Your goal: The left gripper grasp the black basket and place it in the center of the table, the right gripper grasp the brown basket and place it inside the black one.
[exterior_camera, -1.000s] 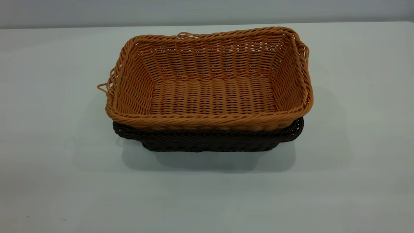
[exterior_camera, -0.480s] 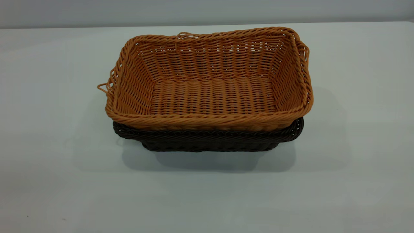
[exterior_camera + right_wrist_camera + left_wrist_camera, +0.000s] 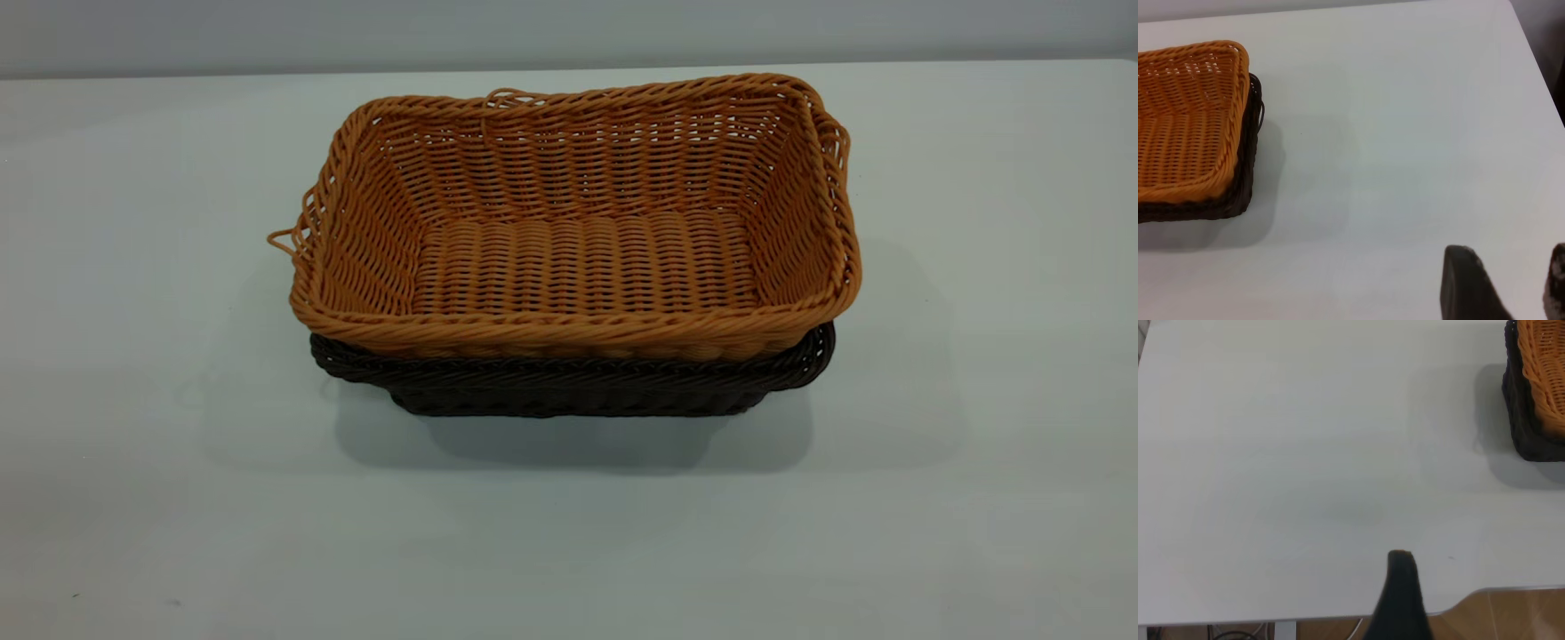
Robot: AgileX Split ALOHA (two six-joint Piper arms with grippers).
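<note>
The brown basket (image 3: 578,258) sits nested inside the black basket (image 3: 569,387) in the middle of the white table (image 3: 178,489). Only the black basket's rim and lower front wall show beneath it. Neither gripper shows in the exterior view. In the left wrist view my left gripper (image 3: 1401,587) hangs over the table's edge, far from the two baskets, brown (image 3: 1545,373) in black (image 3: 1528,420). In the right wrist view my right gripper (image 3: 1511,280) is partly closed and empty over bare table, well away from the brown basket (image 3: 1185,120) and the black basket (image 3: 1205,210).
The table's edge with wooden floor (image 3: 1511,617) beyond it shows in the left wrist view. Another table edge (image 3: 1538,60) shows in the right wrist view. A grey wall (image 3: 569,31) runs behind the table. Bare table surrounds the baskets on all sides.
</note>
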